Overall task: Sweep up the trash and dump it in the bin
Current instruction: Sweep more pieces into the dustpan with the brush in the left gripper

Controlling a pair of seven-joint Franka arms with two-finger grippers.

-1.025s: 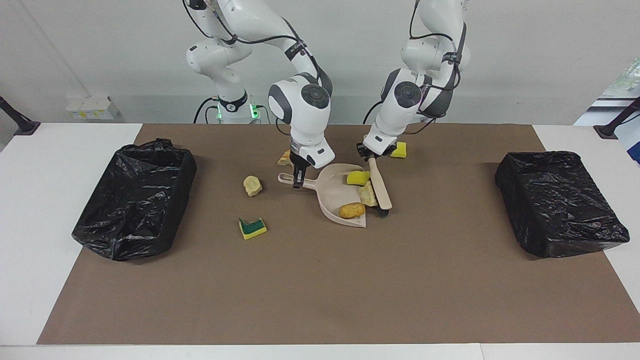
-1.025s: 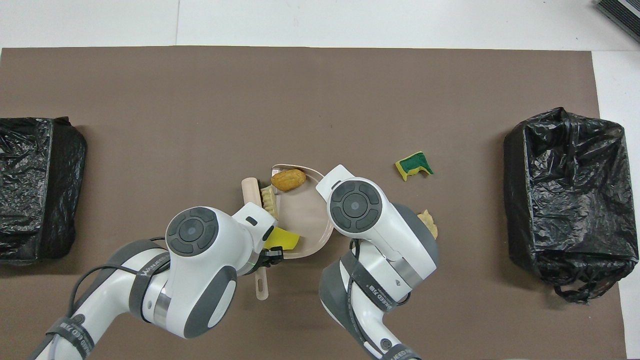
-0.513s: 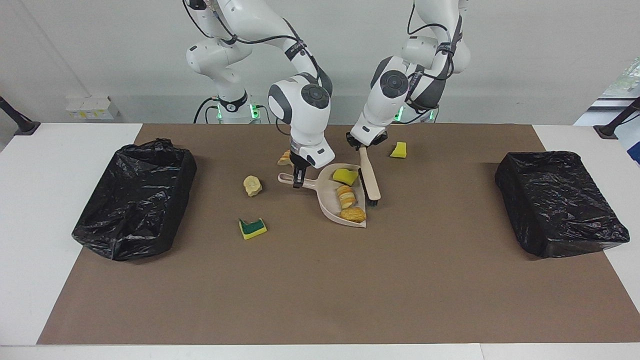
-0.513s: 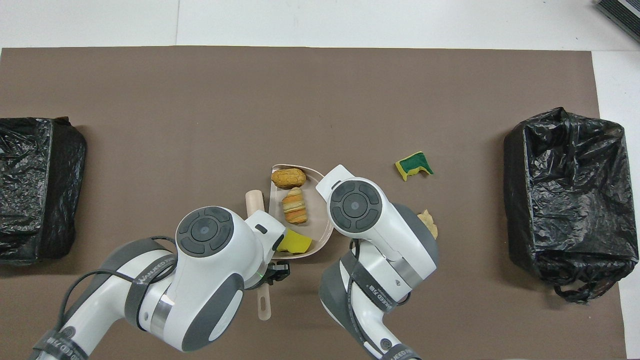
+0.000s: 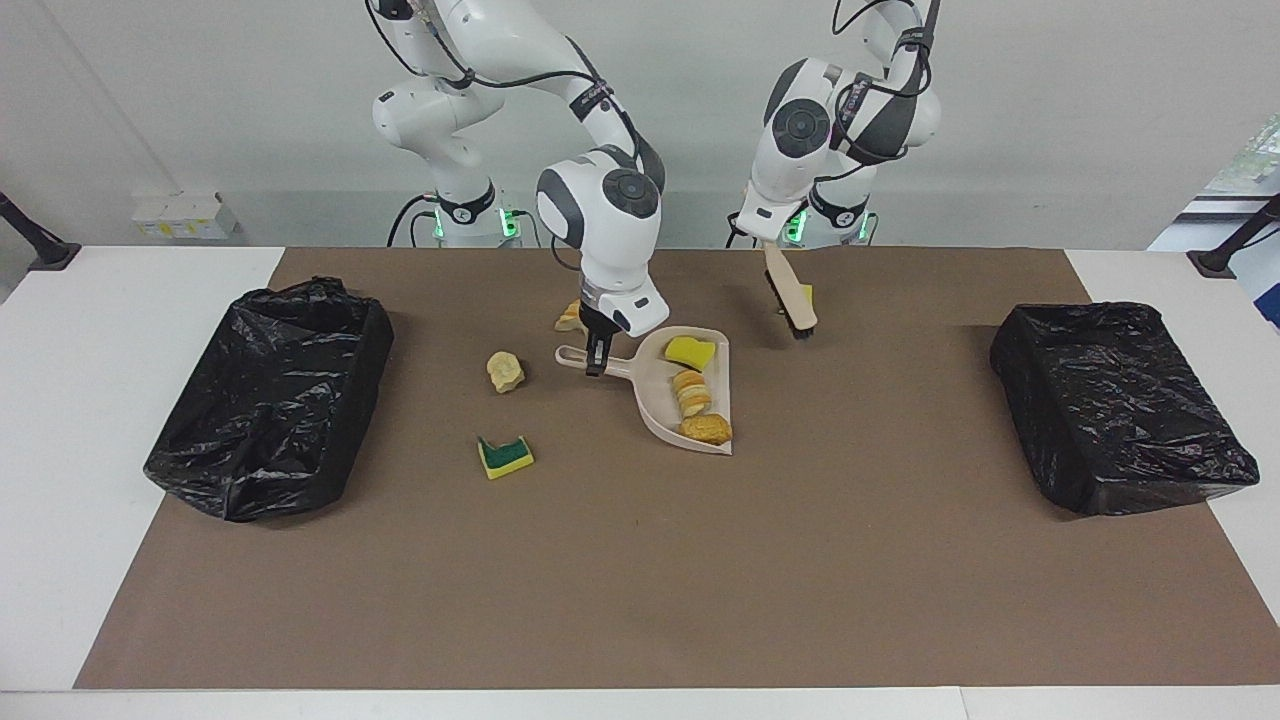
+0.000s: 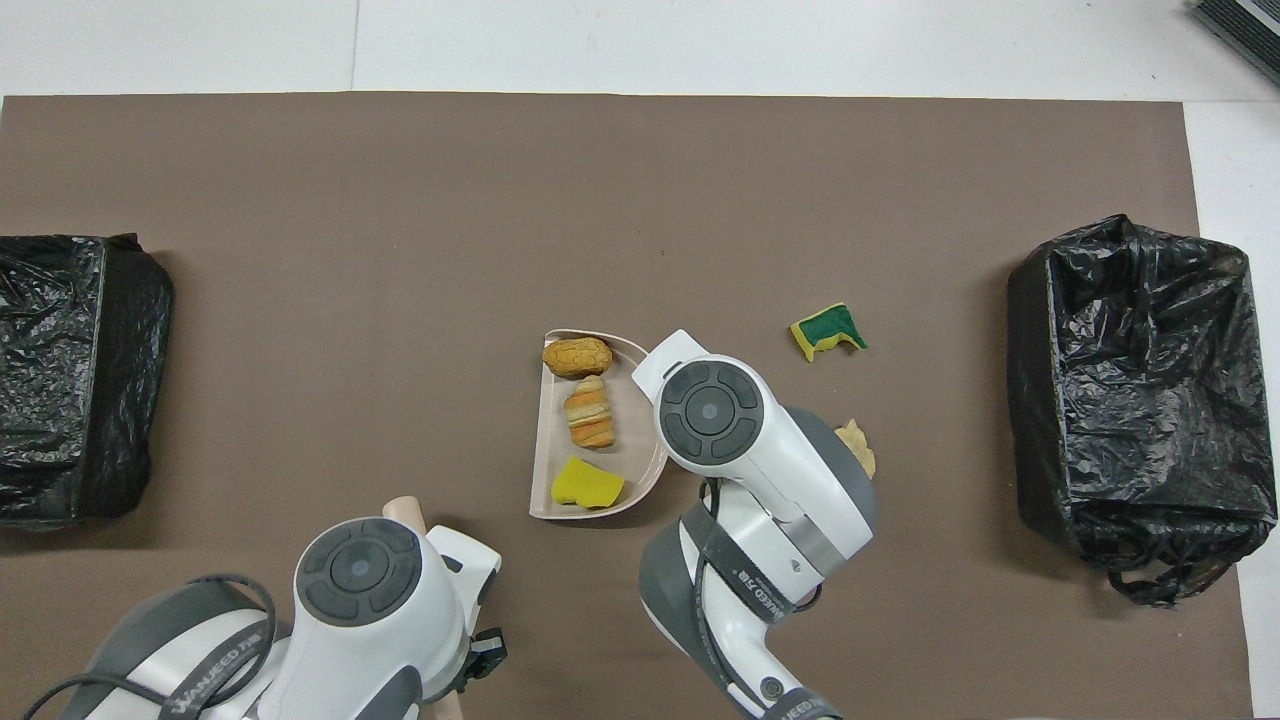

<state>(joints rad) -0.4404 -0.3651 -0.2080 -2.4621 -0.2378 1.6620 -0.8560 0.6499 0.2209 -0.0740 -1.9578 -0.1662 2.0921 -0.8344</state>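
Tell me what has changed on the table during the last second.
The left gripper carried the brush away from the dustpan, back toward the robots, after pushing a striped chunk inside. The right gripper stays shut on the dustpan handle; loose scraps did not move.

Beige dustpan: yellow sponge piece, orange-and-cream striped chunk, orange-tan crusty chunk. Green-backed yellow sponge. Beige lump. Beige brush, black bristles. Glossy black bin liners. Brown mat.

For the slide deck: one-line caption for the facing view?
Right gripper holds beige plastic dustpan carrying three scraps; left gripper lifts beige brush; four scraps remain.
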